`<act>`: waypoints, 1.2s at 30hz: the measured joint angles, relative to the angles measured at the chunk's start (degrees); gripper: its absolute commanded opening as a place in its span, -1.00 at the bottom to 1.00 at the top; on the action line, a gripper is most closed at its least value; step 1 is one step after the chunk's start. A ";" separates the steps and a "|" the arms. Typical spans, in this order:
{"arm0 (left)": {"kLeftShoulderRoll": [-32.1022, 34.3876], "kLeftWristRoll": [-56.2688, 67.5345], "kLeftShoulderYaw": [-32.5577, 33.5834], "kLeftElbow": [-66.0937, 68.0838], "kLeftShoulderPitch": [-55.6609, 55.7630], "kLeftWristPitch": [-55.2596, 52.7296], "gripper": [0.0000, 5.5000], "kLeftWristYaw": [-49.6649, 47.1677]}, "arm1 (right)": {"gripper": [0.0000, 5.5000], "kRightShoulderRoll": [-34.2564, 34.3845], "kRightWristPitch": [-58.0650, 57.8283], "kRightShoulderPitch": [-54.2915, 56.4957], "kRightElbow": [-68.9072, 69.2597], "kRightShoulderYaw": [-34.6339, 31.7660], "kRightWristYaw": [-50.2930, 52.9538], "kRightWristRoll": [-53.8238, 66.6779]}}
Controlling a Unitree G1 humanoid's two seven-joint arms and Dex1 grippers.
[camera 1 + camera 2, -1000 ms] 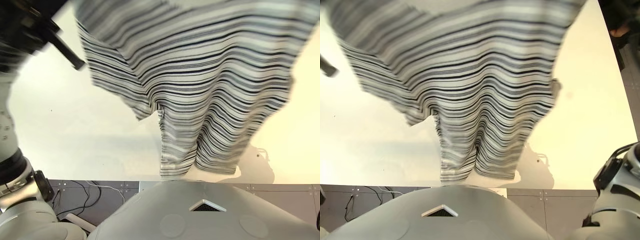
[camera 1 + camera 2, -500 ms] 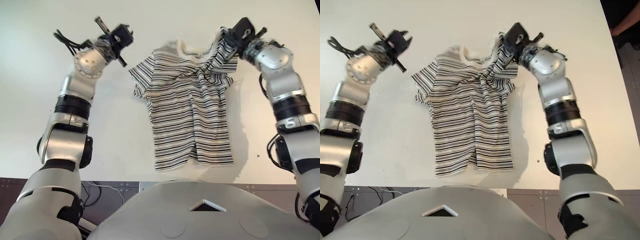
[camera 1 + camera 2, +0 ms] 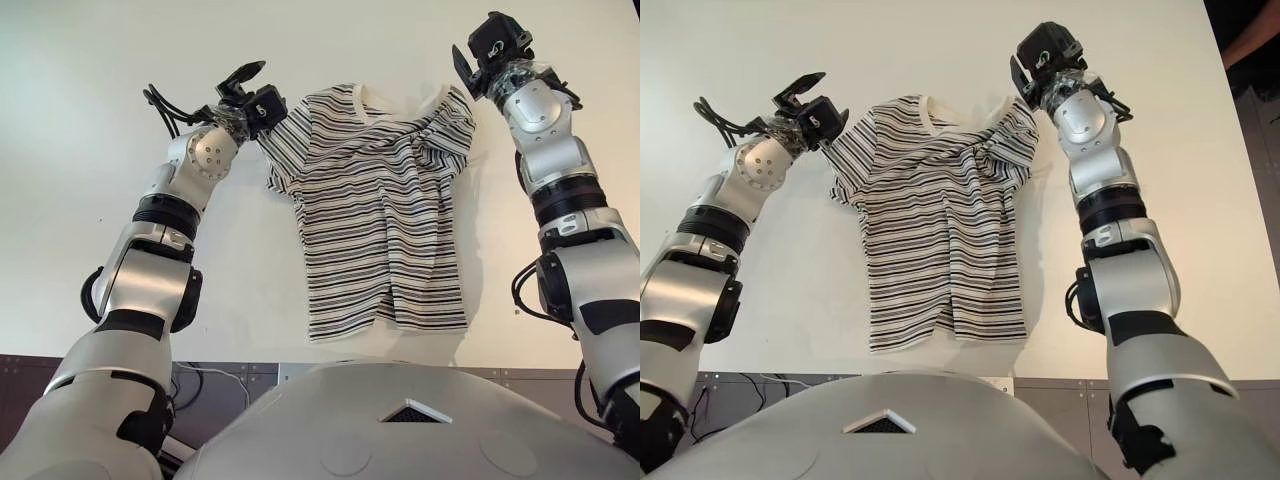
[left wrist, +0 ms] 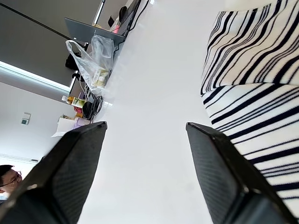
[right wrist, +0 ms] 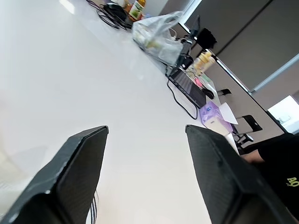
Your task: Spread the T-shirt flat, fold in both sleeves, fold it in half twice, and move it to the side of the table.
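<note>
The black-and-white striped T-shirt [image 3: 380, 210] lies on the white table [image 3: 90, 280], collar at the far side and hem toward me. Its body is mostly flat, but the cloth is bunched and creased at its right shoulder [image 3: 445, 135]. My left gripper [image 3: 250, 88] is open, just beside the left sleeve [image 3: 282, 150]; in the left wrist view its fingers [image 4: 79, 154] stand apart with the striped cloth [image 4: 252, 93] beside them. My right gripper [image 3: 478, 55] is open, a little beyond the right shoulder, with nothing between its fingers [image 5: 79, 163].
At the far end of the table stand a clear plastic bag [image 5: 156, 35], a laptop [image 5: 187, 84], cables and small bottles. Bare white tabletop lies on both sides of the shirt. The table's near edge [image 3: 200, 362] runs just below the hem.
The shirt went from hanging up before the camera to lying on the table. My right gripper let go of the right shoulder and drew back; my left gripper moved in toward the left sleeve.
</note>
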State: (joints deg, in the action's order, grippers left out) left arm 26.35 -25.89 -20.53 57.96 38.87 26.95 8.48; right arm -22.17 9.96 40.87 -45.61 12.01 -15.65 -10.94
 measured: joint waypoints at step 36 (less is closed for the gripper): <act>9.78 -9.00 -0.62 -22.15 -15.07 -13.79 0.18 -7.23 | 0.10 -11.86 -14.60 -30.47 34.52 2.25 -11.51 -9.24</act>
State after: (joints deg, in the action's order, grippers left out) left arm 36.13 -34.89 -21.14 35.81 23.80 13.16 1.25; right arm -34.02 -4.64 10.40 -11.09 14.26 -27.16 -20.17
